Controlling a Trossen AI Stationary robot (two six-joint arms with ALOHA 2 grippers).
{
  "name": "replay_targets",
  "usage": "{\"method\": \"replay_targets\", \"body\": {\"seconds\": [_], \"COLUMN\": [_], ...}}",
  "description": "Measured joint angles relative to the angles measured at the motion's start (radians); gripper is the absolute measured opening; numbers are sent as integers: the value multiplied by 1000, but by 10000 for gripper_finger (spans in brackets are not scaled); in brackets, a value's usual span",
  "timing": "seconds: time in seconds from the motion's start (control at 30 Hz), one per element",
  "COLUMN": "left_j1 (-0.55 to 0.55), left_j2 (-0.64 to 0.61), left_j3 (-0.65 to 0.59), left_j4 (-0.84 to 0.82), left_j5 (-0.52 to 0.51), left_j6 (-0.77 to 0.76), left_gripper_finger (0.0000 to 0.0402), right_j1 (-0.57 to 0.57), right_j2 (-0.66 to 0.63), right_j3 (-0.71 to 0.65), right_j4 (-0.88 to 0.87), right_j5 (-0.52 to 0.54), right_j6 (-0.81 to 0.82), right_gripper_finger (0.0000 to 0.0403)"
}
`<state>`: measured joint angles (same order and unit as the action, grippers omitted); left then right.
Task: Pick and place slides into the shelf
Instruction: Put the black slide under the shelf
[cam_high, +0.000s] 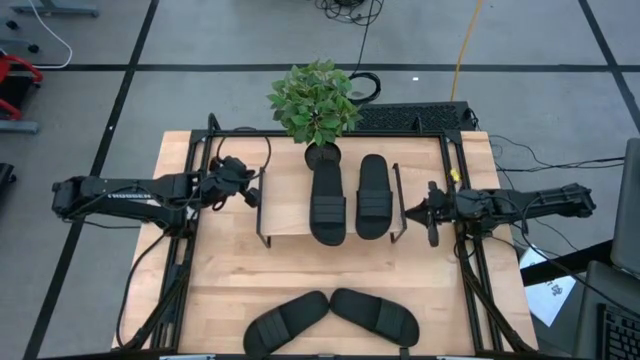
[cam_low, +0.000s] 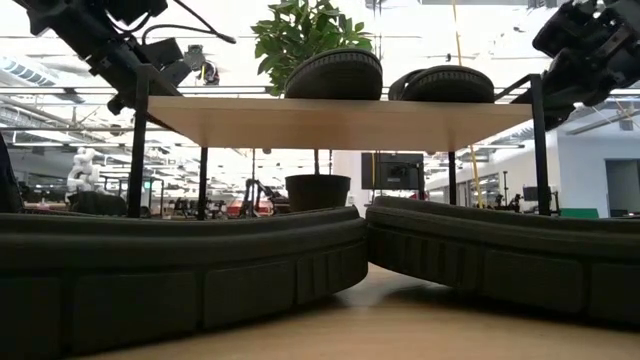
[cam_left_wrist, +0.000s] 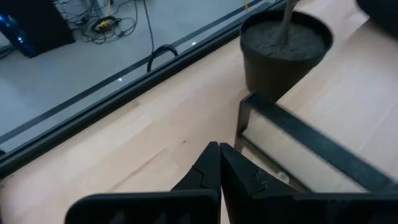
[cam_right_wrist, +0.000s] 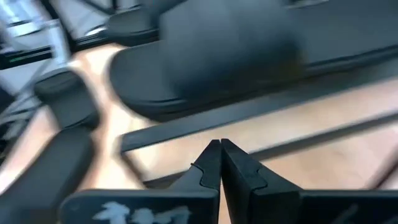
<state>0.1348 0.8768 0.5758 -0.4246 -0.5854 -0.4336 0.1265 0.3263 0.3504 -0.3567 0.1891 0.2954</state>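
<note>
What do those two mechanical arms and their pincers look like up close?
Both are dark, slim, jointed arms with black cables looping along them. The left arm carries white lettering on its long segment. The left pincer and the right pincer each end in two black, pointed fingers with notched inner edges.

Black slides (cam_high: 328, 203), a pale wooden shelf (cam_high: 285, 212), a green-leaved plant (cam_high: 313, 101) in a dark pot (cam_left_wrist: 283, 51).

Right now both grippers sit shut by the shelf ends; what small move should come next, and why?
Probably swing the left gripper toward the near-edge slide and open it. Two slides already lie on the shelf; two remain on the table, the other nearer the right gripper.
</note>
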Motion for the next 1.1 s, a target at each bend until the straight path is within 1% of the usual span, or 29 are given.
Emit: {"method": "replay_targets", "body": {"seconds": [0.13, 0.27, 0.47, 0.53, 0.67, 0.8, 0.97, 1.1], "left_j1": [-19, -57, -148, -176, -245, -331, -440, -534], "left_j2": [0, -2, -56, -85, -123, -125, -124, -103], "left_j3": [0, 0, 0, 0, 0, 0, 0, 0], "left_j4": [-12, -15, -15, -15, -15, 1, 84, 179], "left_j5": [-32, -103, -262, -294, -306, -307, -302, -261], "left_j6": [-17, -14, 3, 6, 45, 95, 165, 244], "left_gripper_finger": [0, 0, 0, 0, 0, 0, 0, 0], "right_j1": [0, 0, 0, 0, 0, 0, 0, 0], "right_j2": [-47, -87, -124, -135, -156, -178, -196, -205], "right_j3": [0, 0, 0, 0, 0, 0, 0, 0], "right_j4": [-48, -44, -40, -37, -18, 14, 50, 57], "right_j5": [99, 153, 157, 157, 152, 151, 139, 96], "right_j6": [16, 11, -3, -24, -79, -137, -195, -232], "right_gripper_finger": [0, 0, 0, 0, 0, 0, 0, 0]}}
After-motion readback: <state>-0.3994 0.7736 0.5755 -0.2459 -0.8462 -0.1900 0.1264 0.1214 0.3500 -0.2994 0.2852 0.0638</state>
